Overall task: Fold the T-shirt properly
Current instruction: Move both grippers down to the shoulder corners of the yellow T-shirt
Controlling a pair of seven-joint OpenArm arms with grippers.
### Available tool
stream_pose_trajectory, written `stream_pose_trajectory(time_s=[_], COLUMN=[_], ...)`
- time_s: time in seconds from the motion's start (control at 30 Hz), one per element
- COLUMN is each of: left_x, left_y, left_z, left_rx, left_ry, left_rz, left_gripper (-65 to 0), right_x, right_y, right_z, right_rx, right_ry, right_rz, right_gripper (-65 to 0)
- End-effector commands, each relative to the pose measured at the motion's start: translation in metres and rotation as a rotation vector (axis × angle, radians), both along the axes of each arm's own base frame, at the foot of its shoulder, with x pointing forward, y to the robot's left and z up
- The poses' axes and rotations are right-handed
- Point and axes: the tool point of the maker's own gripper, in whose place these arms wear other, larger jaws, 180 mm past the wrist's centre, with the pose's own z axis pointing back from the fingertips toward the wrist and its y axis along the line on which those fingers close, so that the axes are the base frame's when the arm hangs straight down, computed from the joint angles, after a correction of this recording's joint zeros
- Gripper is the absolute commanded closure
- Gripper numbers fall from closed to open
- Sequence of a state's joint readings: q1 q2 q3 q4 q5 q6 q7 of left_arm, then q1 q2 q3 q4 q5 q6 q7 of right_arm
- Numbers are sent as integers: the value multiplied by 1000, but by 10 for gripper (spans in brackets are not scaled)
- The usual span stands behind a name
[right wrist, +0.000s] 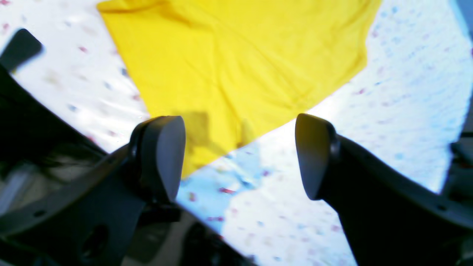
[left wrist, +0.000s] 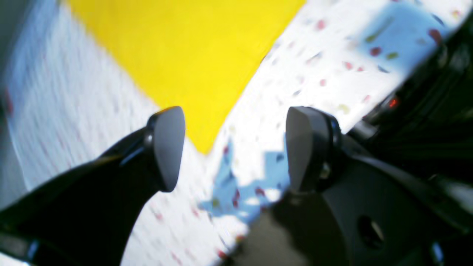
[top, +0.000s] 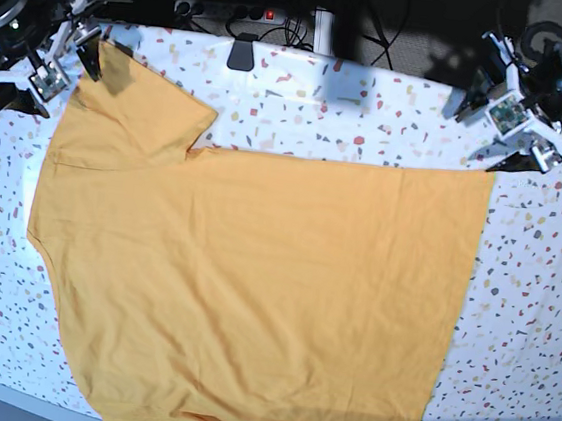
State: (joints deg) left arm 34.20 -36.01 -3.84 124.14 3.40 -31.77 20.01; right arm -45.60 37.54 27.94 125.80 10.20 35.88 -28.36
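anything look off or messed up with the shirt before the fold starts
Nothing looks damaged or spilled. The T-shirt lies spread flat on the speckled table, only lightly wrinkled. One thing stands out: its lower sleeve runs past the table's near edge at the bottom of the base view. Both the left gripper and right gripper are open, holding nothing.

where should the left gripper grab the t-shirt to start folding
At the hem corner of the T-shirt, coming down from above. The shirt lies flat on the table, and that corner is right beneath the open left gripper, so its edge is easy to pinch.
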Motion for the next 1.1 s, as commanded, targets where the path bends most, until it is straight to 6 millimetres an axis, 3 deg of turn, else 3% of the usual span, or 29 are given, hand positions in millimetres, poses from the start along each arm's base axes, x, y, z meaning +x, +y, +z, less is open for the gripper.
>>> stream_pose_trajectory(time_s=[0.0, 0.13, 0.43, 0.77, 0.87, 1.0, 1.07], left_x=[10, 32, 62, 85, 84, 81, 82], left_y=[-2, 0, 37, 61, 59, 59, 59], left_z=[10, -1, -87, -121, -125, -127, -127], left_rx=[25, 145, 409, 506, 500, 503, 503], left_ry=[-62, -135, -63, -40, -31, -21, -23], left_rz=[-27, -60, -90, -76, -69, -61, -61], left_gripper=[-415, -415, -410, -403, -297, -17, 0], right_x=[5, 6, 4, 0, -1, -1, -3], right_y=[4, 3, 6, 11, 11, 8, 0], right_z=[9, 10, 8, 6, 5, 4, -3], right_rx=[-4, -17, -14, -11, -12, -37, -102], right_ry=[-26, -24, -10, 13, 16, 16, 30], right_rz=[37, 51, 73, 106, 106, 108, 113], right_gripper=[-456, -456, -456, -456, -456, -456, -456])
